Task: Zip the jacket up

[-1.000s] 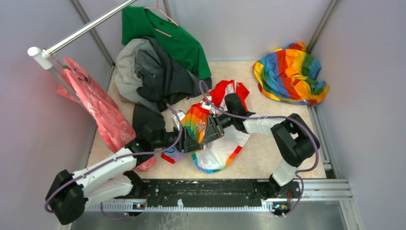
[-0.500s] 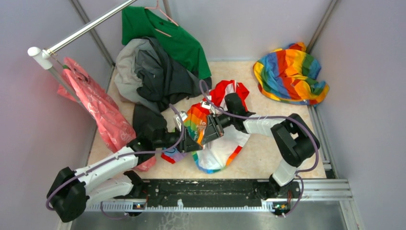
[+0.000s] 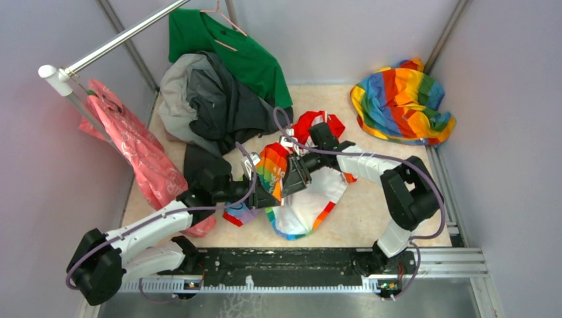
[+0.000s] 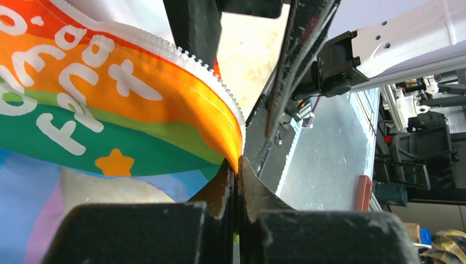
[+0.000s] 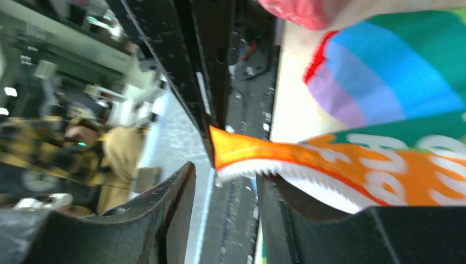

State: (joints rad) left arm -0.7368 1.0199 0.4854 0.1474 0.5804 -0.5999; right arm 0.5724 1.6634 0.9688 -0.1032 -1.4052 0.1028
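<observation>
The jacket (image 3: 306, 199), white with rainbow panels and a red hood, lies crumpled mid-table. My left gripper (image 3: 270, 197) comes in from the left and is shut on the corner of its orange front edge (image 4: 220, 129), where white zipper teeth (image 4: 206, 69) run along the hem. My right gripper (image 3: 291, 175) hovers just behind, open. In the right wrist view the orange zipper strip (image 5: 308, 162) ends above the gap between the parted fingers (image 5: 176, 203) and rests on the right-hand one. Neither right finger pinches it.
A rainbow cloth (image 3: 403, 99) lies at the back right. Dark grey garments (image 3: 212, 99) and a green shirt (image 3: 232, 50) pile at the back left under a metal rail (image 3: 119, 40). A pink bag (image 3: 136, 149) hangs left. The black base rail (image 3: 285, 264) runs along the front.
The left gripper has closed on the jacket's orange edge. The right gripper, shut before, has opened, released the cloth and shifted slightly back.
</observation>
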